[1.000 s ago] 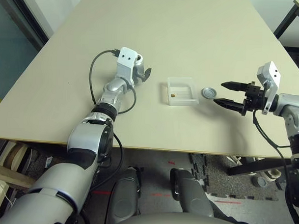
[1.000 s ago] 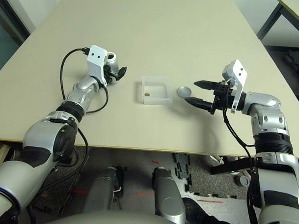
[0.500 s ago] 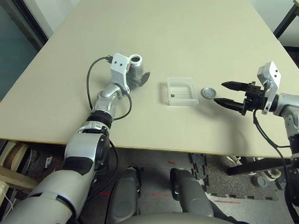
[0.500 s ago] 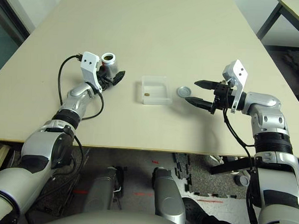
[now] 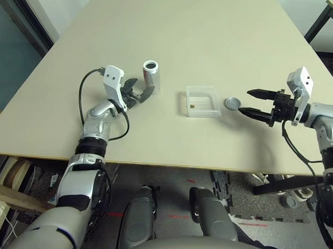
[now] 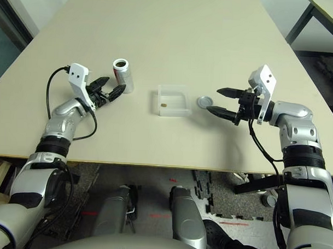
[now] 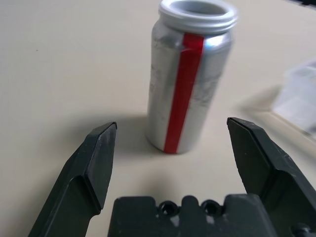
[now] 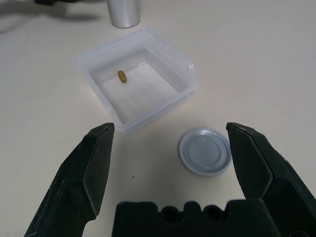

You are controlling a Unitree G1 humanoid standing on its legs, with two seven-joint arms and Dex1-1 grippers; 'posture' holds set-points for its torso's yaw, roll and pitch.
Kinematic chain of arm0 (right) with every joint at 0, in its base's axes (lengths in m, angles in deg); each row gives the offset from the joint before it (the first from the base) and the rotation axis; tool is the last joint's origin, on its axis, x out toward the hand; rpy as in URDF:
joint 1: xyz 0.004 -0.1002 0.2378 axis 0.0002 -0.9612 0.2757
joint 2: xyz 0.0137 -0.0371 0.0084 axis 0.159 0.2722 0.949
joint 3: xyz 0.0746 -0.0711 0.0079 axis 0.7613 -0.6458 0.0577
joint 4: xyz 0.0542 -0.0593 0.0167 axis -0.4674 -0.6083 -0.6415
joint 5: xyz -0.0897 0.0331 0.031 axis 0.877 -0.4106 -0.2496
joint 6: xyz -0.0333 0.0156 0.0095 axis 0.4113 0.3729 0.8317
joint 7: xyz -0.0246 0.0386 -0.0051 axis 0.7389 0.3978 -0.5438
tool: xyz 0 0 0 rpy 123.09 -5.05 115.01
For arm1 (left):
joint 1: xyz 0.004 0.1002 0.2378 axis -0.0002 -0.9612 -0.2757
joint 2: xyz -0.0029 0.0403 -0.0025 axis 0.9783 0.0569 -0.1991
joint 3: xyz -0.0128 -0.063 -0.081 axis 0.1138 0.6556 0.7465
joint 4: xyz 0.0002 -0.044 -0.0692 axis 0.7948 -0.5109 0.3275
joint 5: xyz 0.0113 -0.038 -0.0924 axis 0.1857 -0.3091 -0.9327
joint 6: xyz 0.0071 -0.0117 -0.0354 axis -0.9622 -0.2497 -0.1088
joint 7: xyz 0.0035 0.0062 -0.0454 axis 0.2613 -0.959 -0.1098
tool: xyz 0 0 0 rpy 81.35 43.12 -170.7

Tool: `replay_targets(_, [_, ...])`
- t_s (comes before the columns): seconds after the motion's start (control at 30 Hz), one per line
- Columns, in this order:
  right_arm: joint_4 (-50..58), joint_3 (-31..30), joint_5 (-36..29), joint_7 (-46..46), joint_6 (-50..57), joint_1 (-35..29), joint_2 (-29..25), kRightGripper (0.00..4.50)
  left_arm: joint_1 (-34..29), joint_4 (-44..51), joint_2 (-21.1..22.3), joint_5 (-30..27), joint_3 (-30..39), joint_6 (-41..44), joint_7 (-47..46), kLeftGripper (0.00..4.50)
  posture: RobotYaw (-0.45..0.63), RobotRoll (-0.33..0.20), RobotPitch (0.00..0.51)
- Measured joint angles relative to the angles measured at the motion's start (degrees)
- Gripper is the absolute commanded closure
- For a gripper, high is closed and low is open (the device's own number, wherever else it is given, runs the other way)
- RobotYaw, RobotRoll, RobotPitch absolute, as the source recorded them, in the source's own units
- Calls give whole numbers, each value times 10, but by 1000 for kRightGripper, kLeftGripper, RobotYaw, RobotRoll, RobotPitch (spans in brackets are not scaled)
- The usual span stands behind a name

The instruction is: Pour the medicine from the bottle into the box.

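The silver bottle (image 5: pixel 151 73) with a red stripe stands upright on the table, mouth up and uncapped. My left gripper (image 5: pixel 141 93) is open just to its left, clear of the bottle (image 7: pixel 189 79), nothing between its fingers. The clear square box (image 5: pixel 202 101) sits at mid-table with the brownish medicine (image 8: pixel 122 76) lying inside it. My right gripper (image 5: pixel 250 103) hovers open to the right of the box (image 8: pixel 136 79), holding nothing.
A flat round grey cap (image 5: pixel 232 103) lies on the table between the box and my right gripper. The table's front edge (image 5: pixel 170 165) runs close below both arms. A dark table leg (image 5: pixel 319 20) stands at the far right.
My left gripper has left the bottle upright on the table and drawn back to the left. The right arm has stayed put.
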Motion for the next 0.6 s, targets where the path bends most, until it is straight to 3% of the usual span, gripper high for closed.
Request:
replay_targets(0.13, [-10, 0, 0, 0, -3, 2, 0, 0, -29, 89, 47, -40, 6, 80, 29, 18, -115, 0, 160])
replay_targets(0.3, [-16, 3, -2, -5, -6, 2, 1, 0, -31, 111, 96, -69, 42, 139, 18, 18, -111, 0, 162])
replay_targets(0.47, [-17, 23, -10, -26, -8, 3, 4, 0, -5, 74, 121, -74, 69, 143, -10, 18, -111, 0, 166])
replay_targets(0.6, [-20, 50, -22, -63, -9, 4, 6, 0, 30, -18, 148, -62, 81, 110, -41, 18, -116, 0, 171])
